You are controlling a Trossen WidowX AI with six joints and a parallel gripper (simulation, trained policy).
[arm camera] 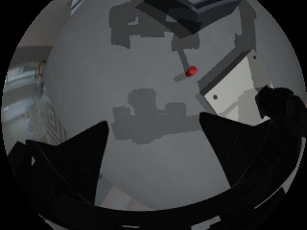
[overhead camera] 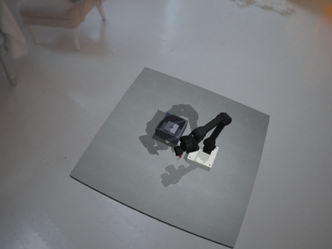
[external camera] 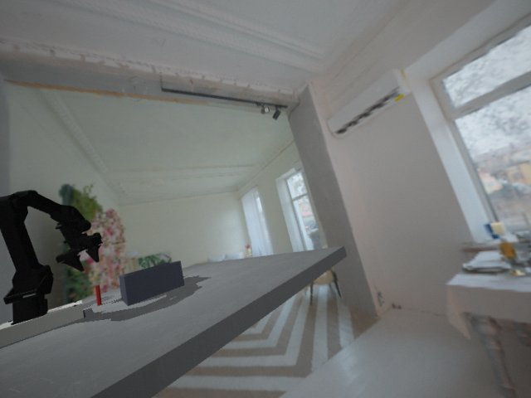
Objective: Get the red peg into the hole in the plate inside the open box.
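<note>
"What to see first?"

"A big grey table (overhead camera: pixel 120 161) (external camera: pixel 214 295) (arm camera: pixel 82 67). On its right part in the top view, a black arm (overhead camera: pixel 211 127) (external camera: pixel 19 240), bent."

"And under the arm?"

"A flat white base (overhead camera: pixel 209 166) (external camera: pixel 64 312) (arm camera: pixel 225 93)."

"Next in size?"

"A dark blue-grey box (overhead camera: pixel 166 136) (external camera: pixel 152 283) (arm camera: pixel 216 16), open on top, left of the base and a bit farther in the top view."

"And the gripper (overhead camera: pixel 184 151) (external camera: pixel 90 265) (arm camera: pixel 154 121)?"

"Spread wide, with nothing in its grip. Up in the air, higher than the peg."

"Inside the box?"

"A pale plate (overhead camera: pixel 174 130) at the bottom, with a small dark hole (overhead camera: pixel 171 126) near its middle."

"And the red peg (overhead camera: pixel 180 156) (external camera: pixel 98 295) (arm camera: pixel 192 71)?"

"Thin, standing up on the table, outside the box. In the top view, just left of the base, nearer than the box."
</note>
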